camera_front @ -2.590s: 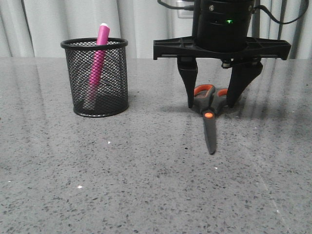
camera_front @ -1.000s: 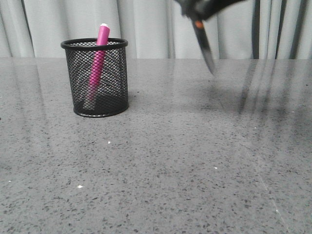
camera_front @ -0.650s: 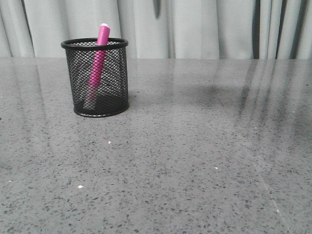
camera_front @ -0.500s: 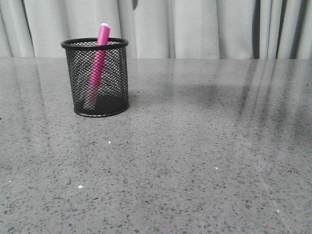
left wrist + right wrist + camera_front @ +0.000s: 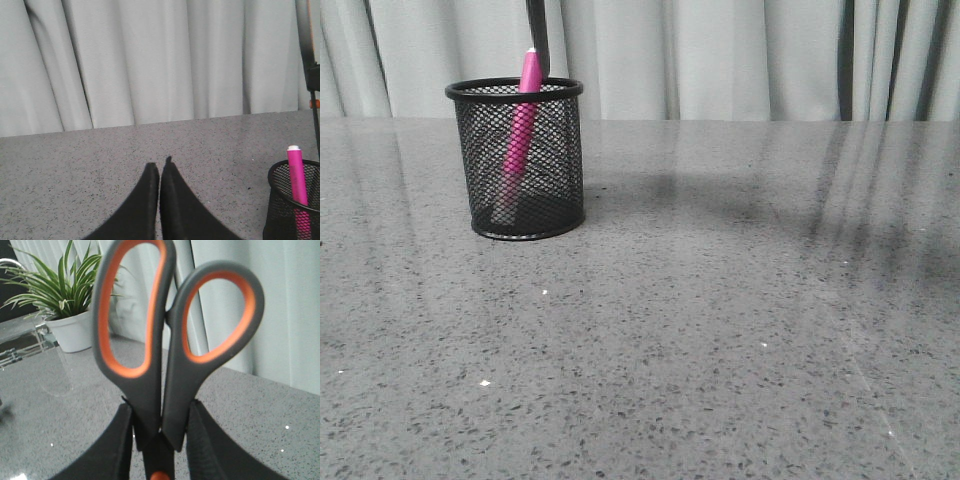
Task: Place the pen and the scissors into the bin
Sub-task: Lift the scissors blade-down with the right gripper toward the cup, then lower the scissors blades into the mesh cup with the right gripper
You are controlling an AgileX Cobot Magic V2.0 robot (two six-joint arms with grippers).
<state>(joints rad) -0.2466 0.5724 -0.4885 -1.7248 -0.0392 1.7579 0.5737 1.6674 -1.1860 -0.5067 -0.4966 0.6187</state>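
While the left gripper [image 5: 160, 172] is idling with fingers pressed together left of the bin [image 5: 515, 95], the pen [image 5: 523, 115] is standing inside it. Right gripper [image 5: 159, 427] is clamping the scissors [image 5: 167, 340], blades [image 5: 538, 35] hanging just above the rim. Risk: tips are catching pen or rim, tipping the bin.

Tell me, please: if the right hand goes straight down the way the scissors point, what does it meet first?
Probably the bin. The scissors hang blade-down from the right hand, just above the rim beside the pen. Depth is unclear; the tip might touch the rim.
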